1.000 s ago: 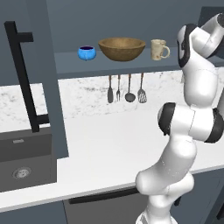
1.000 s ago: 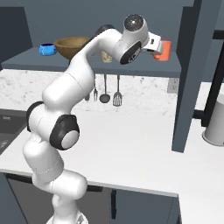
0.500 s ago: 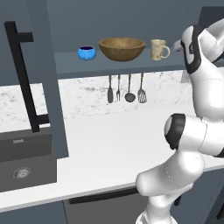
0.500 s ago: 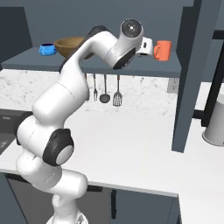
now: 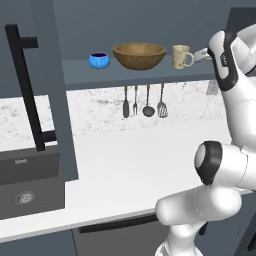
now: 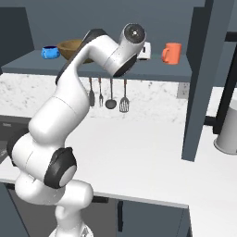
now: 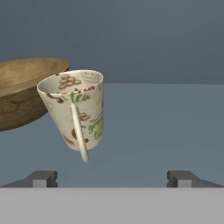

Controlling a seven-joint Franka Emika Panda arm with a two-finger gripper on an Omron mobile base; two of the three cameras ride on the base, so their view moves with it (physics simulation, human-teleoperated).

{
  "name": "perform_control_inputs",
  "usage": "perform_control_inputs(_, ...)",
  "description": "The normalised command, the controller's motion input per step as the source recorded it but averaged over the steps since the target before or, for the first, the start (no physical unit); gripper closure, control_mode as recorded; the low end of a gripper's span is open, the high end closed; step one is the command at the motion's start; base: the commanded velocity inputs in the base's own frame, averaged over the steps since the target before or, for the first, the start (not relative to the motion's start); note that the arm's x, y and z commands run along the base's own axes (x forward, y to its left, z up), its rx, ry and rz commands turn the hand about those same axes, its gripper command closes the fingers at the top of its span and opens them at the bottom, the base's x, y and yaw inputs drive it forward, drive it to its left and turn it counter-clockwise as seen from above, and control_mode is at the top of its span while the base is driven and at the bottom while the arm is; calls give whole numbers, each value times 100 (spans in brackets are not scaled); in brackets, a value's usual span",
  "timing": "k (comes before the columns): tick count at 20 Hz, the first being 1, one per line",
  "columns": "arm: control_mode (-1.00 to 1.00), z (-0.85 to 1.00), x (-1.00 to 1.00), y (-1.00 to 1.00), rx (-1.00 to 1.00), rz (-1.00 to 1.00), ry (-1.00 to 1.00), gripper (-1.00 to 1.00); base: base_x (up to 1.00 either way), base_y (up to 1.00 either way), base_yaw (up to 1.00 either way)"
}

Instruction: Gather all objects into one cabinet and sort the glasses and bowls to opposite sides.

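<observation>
Kitchen, blue-grey shelf over white counter. Mug beige w/ brown + green print, "tea" legible, rest unreadable; handle faces hand cam. Gripper jaws spread wide, empty, touching nothing, mug ahead toward left tip. On shelf L to R: blue bowl, wood bowl just beside mug, mug, then orange cup well apart. Cabinet door open, black bar handle. Utensils hang under shelf.
</observation>
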Motion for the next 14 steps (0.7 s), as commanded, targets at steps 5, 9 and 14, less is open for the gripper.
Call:
perform_control_inputs(5, -100, 0, -1, 9, 0, 5, 0, -100, 0, 0, 0)
perform_control_inputs(9, -100, 0, 5, 5, 0, 0, 0, -100, 0, 0, 0)
perform_control_inputs(14, -100, 0, 2, 11, 0, 1, 0, -100, 0, 0, 0)
